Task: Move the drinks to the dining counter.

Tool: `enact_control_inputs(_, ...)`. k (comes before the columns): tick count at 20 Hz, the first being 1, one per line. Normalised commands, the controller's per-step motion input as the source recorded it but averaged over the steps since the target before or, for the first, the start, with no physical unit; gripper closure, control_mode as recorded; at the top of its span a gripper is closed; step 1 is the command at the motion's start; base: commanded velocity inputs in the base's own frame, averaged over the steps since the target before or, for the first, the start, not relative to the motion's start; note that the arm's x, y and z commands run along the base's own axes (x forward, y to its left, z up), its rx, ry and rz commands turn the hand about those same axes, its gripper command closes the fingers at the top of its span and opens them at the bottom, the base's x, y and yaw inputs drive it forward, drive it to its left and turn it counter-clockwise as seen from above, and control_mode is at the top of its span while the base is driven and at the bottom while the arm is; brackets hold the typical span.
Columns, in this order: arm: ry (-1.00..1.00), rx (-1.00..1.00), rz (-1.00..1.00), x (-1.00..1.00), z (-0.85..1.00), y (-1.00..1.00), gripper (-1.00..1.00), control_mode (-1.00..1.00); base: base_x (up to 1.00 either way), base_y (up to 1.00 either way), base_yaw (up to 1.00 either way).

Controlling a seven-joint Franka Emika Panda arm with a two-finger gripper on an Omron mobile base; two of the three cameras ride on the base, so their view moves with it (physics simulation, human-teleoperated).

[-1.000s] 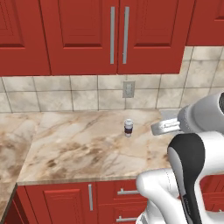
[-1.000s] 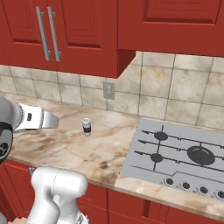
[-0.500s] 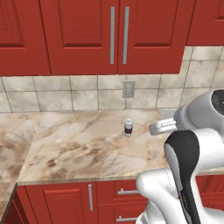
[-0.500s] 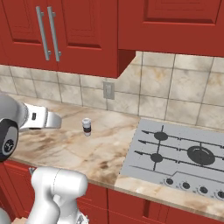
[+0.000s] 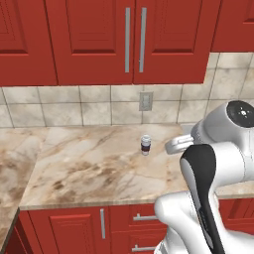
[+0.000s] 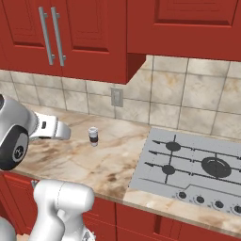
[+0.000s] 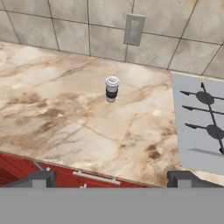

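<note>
marble desk, and the small white cup with a dark band (image 7: 112,89) stands upright near its back edge, below the wall outlet (image 7: 134,29), well apart from the cooktop (image 7: 201,124). the fingers (image 7: 38,178) sit wide apart, holding nothing, back near the front edge of the desk. risk here, i'd say: the cup is small and light, so an off-centre approach could nudge it over or skate it toward the tiles.

Red cabinets (image 5: 134,39) hang above a beige tiled backsplash (image 6: 188,101), marble worktop (image 5: 99,171) and grey cooktop (image 6: 193,167)
</note>
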Motion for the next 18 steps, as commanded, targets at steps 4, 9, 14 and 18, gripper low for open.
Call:
enact_control_inputs(4,0.06,0.00,0.00,0.19,-0.18,0.00,-1.00,-1.00,0.00,0.00,0.00)
enact_control_inputs(9,0.04,0.00,0.00,0.22,-0.19,0.00,-1.00,-1.00,0.00,0.00,0.00)
enact_control_inputs(14,0.00,0.00,0.00,0.22,-0.20,0.00,-1.00,-1.00,0.00,0.00,0.00)
enact_control_inputs(18,0.00,0.00,0.00,0.15,-0.17,0.00,-1.00,-1.00,0.00,0.00,0.00)
